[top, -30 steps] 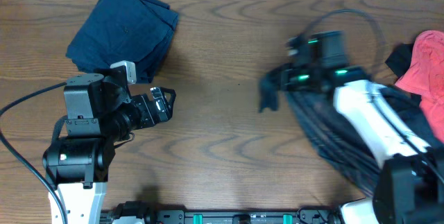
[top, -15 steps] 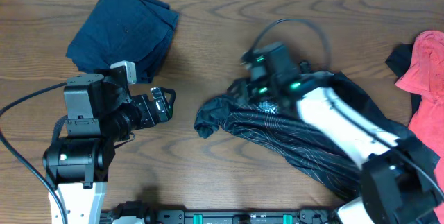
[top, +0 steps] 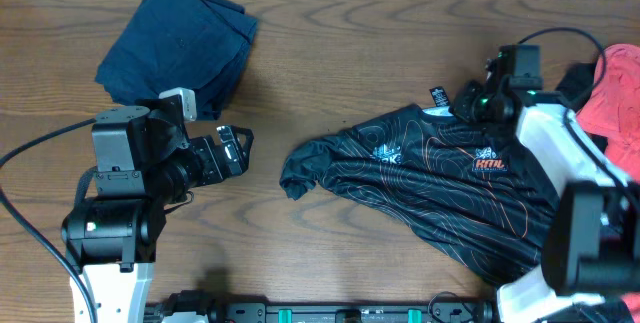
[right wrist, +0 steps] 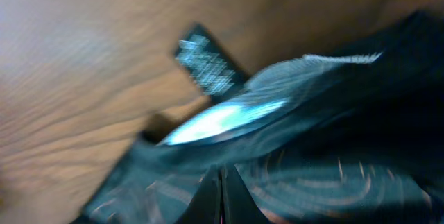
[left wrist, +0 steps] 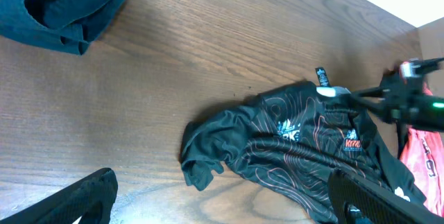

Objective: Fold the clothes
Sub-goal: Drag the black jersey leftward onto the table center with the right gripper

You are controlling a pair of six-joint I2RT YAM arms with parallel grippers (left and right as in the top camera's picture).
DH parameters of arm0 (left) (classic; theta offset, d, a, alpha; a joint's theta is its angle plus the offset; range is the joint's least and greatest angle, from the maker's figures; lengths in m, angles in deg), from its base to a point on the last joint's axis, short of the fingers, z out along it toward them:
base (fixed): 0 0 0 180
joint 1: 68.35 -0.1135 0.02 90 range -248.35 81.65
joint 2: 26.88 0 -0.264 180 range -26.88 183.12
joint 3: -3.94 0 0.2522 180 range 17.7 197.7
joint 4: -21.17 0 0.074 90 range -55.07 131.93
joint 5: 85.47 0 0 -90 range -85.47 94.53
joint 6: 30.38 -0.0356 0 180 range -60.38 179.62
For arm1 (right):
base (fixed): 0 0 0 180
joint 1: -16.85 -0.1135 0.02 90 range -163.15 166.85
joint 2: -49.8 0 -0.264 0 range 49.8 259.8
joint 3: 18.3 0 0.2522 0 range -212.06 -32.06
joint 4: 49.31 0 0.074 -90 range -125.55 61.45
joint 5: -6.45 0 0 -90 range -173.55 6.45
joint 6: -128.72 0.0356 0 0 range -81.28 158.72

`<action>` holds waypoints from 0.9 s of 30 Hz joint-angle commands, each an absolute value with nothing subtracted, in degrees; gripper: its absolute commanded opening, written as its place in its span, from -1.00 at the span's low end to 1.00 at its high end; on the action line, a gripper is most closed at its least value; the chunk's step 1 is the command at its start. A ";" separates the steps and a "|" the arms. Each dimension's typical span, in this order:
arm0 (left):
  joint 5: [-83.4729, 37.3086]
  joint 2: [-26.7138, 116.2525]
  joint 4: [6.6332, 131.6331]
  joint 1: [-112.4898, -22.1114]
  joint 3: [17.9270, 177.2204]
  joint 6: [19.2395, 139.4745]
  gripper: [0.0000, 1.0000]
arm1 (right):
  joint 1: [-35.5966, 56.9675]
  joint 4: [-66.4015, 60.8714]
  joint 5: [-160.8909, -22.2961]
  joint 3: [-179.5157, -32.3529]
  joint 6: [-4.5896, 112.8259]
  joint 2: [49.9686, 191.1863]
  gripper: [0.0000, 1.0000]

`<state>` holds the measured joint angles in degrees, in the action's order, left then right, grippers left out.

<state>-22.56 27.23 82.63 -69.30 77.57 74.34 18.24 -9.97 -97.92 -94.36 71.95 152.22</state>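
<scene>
The black short-sleeved sports jersey with thin orange-white contour lines (top: pixel 430 188) is lying spread but wrinkled across the right half of the overhead frame, on the brown wood-grain table (top: pixel 330 43). Its orange logo (top: pixel 490 163) is facing up, and one bunched sleeve end is pointing toward the frame's centre. Its small black neck tag (top: pixel 437 95) is sticking out at the upper edge of the collar, and the lower right part of the cloth is disappearing under the white right arm. The right claw (top: pixel 468 103) is sitting at the collar, just beside that tag. In the blurred right wrist view its fingertips (right wrist: pixel 222 186) are pressed together over the dark fabric, below the pale inner lining of the collar; whether any cloth is caught between them I cannot tell. The coral-red garment (top: pixel 612 93) is lying at the right edge of the frame, just past the right arm. The left claw (top: pixel 243 151) is hanging at centre left, well apart from the jersey, with its fingers (left wrist: pixel 83 196) spread wide and nothing between them. The plain navy-blue folded garment (top: pixel 180 43) is resting in the upper left of the frame.
</scene>
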 commanded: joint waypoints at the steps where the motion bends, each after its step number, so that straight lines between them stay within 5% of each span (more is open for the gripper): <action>1: -23.56 27.01 82.89 -69.13 79.17 73.23 0.96 | 18.30 -11.50 -96.43 -94.60 78.86 157.77 -0.98; 9: -23.54 27.03 82.89 -69.13 79.17 73.23 0.96 | 16.60 -23.23 -99.78 -94.60 90.62 168.06 -0.97; 16: -23.54 27.03 83.05 -69.13 79.17 73.25 0.96 | 7.75 -52.63 -105.86 -94.62 99.89 175.49 -0.97; 20: -23.54 27.03 84.03 -69.13 79.17 73.25 0.96 | 1.36 -65.24 -101.99 -95.45 100.61 176.24 -0.97; 27: -23.54 27.03 85.89 -69.13 79.06 73.16 0.96 | -3.25 -66.77 -108.52 -102.05 89.85 175.45 -0.97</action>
<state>-22.56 27.23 85.60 -69.30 77.60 74.34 -3.34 -66.51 -104.81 -98.47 96.21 176.00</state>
